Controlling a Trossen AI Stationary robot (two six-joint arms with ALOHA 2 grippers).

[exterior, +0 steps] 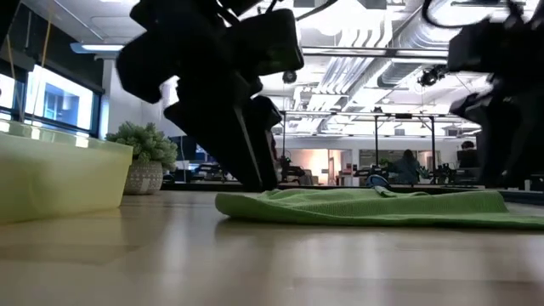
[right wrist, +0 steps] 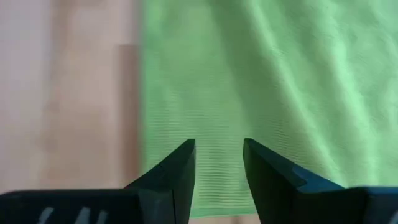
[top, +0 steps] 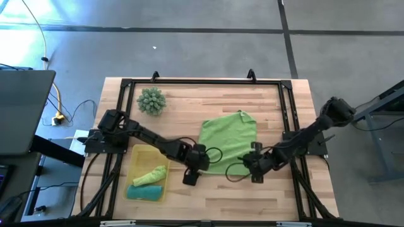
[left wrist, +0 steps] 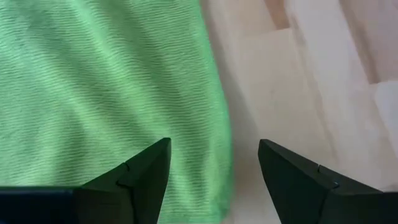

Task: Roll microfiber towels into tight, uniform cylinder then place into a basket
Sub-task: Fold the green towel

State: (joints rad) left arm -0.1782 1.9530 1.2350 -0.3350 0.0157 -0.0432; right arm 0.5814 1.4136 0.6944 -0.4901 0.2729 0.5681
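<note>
A lime green microfiber towel (top: 227, 142) lies spread flat on the middle of the wooden table. My left gripper (left wrist: 214, 149) is open at the towel's near left corner, one finger over the cloth and one over bare wood, with the towel's side edge (left wrist: 225, 143) between them. My right gripper (right wrist: 219, 149) is open with a narrow gap, slanting down over the towel's near edge (right wrist: 211, 205) toward its right corner. The yellow basket (top: 140, 156) stands near the table's left front. In it lie a rolled lime green towel (top: 150, 175) and a teal towel (top: 144, 191). My left gripper's fingers (exterior: 259, 166) reach down to the towel's left end, slanting from the table's left. Their tips show close to the cloth in the low view, but I cannot tell whether they touch it. My right gripper shows no touch on the towel.
A potted pale-green succulent (top: 151, 101) sits at the table's far left. A black frame (top: 202, 82) runs along the table's edges. Bare wood lies along the near edge between the basket and the right side.
</note>
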